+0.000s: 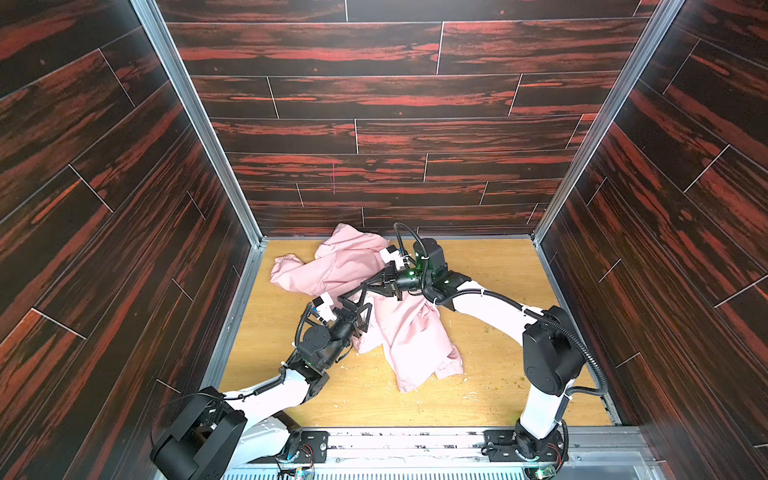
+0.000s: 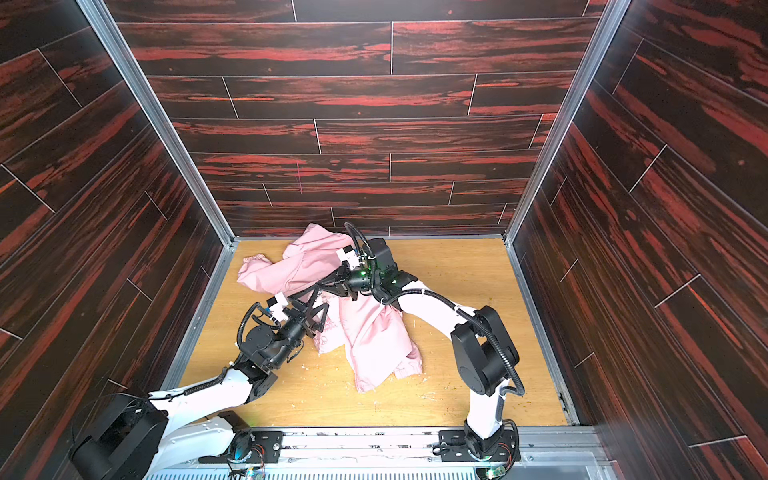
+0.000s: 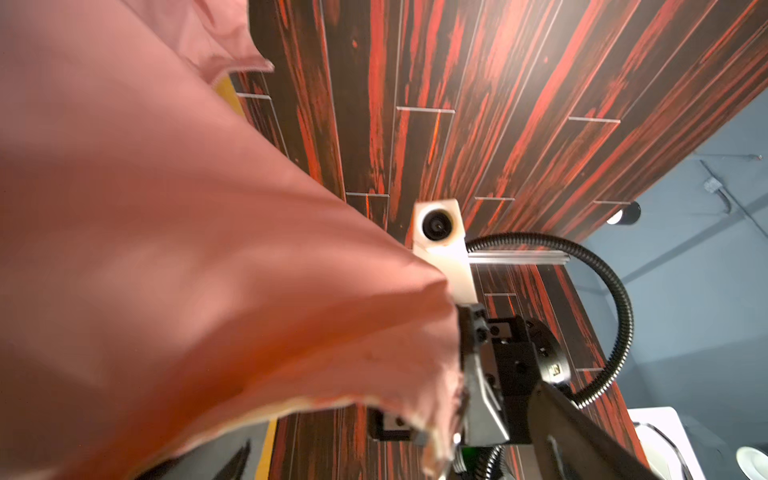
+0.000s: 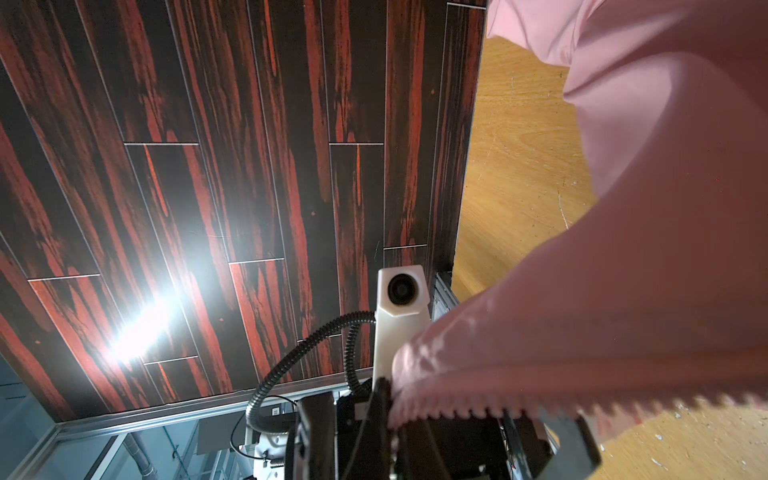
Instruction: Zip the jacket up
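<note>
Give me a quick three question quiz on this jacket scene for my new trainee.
1. True or false: the jacket hangs on a hook.
2. Which claw stands open? A left, B right, C neither.
3. Fill in: in the right wrist view, the jacket's edge shows a row of zipper ____.
Key: 1 false, it lies crumpled on the table. 2 A, the left claw is open; the right claw is shut on the jacket. 3 teeth.
</note>
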